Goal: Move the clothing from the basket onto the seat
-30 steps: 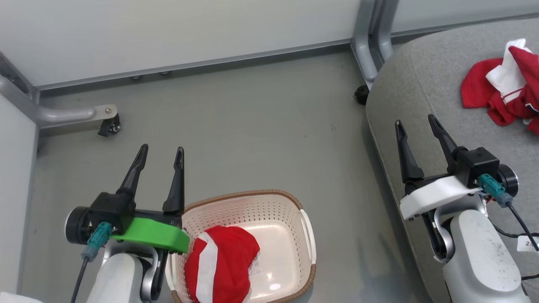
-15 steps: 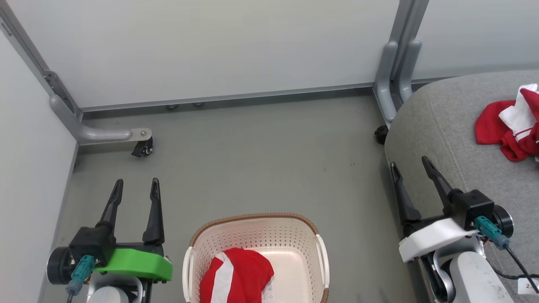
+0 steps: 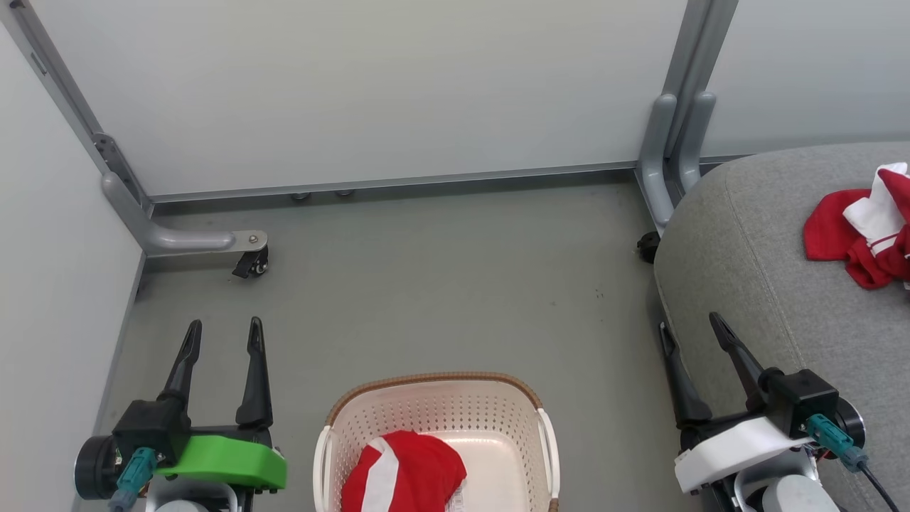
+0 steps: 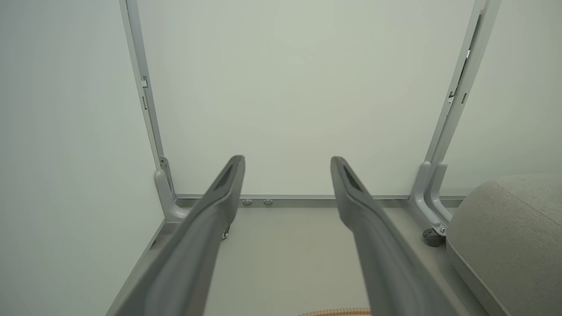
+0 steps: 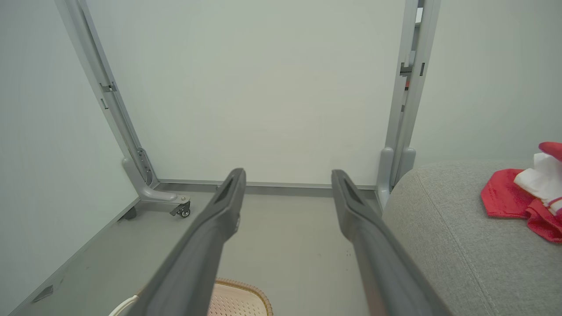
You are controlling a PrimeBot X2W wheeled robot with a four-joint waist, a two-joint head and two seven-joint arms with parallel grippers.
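Grey seat point(image 3: 753, 284) on the right has one red garment point(image 3: 835, 235) dumped on it. The basket point(image 3: 434, 377) sits near-centre on the floor point(image 3: 441, 284), other garment point(image 3: 405, 473) inside. Left gripper point(image 3: 224, 326) and right gripper point(image 3: 688, 322) flank it, jaws wide and empty, ready to dip in I guess.

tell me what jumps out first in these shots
The red garment bunched in the cream basket at bottom centre pops first, then a second red-and-white garment lying on the grey seat at right. The left gripper and right gripper sit open, empty, in the lower corners.
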